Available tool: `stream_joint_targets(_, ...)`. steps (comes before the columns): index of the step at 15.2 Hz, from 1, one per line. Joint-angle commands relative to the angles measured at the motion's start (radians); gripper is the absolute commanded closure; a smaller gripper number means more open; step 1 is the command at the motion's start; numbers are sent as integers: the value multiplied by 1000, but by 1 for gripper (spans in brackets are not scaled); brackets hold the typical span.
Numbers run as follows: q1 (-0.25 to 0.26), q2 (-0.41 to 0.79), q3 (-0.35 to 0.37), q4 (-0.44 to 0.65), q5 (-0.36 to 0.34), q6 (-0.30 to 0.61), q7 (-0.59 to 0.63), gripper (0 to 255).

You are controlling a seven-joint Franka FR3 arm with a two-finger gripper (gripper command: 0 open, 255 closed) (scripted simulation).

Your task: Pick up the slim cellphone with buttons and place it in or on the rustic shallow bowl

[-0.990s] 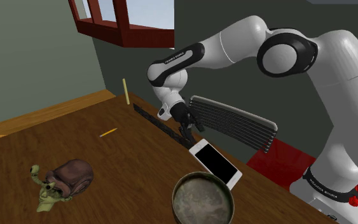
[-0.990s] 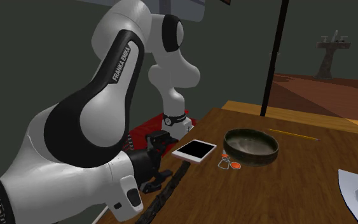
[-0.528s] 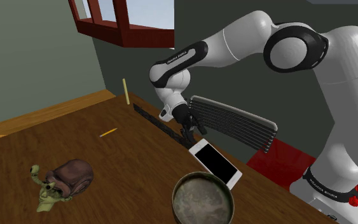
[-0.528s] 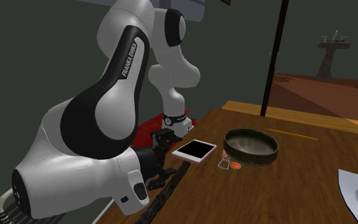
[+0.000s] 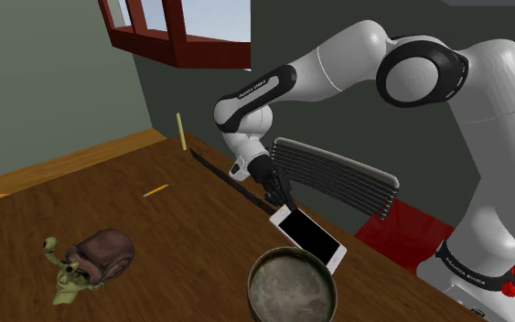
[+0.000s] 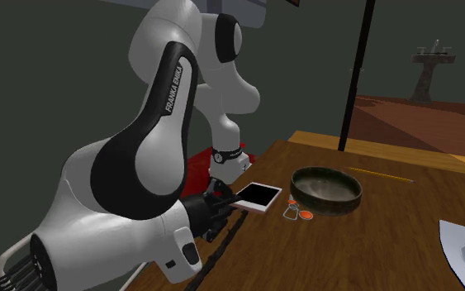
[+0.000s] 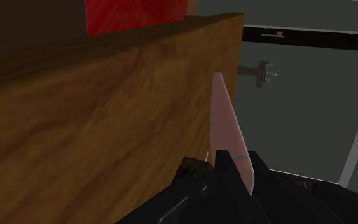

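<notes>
The gripper (image 5: 278,202) clasps the cellphone (image 5: 312,237) endwise; bowl (image 5: 292,291) partly cropped.

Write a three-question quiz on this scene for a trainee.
1. True or false: the gripper clasps the phone by one end.
2. Pick one. The bowl holds: A the phone; B nothing; C an apple.
3. Fill in: the phone's screen is ___ in colour.

Key: 1 true; 2 B; 3 black.
</notes>
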Motion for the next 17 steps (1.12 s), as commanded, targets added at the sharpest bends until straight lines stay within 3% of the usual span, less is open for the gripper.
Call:
stream_joint_targets(1,1,2,0,-2,-1,1,0,255)
stream_joint_targets(17,-7,-91,0,2,18,-87,47,255)
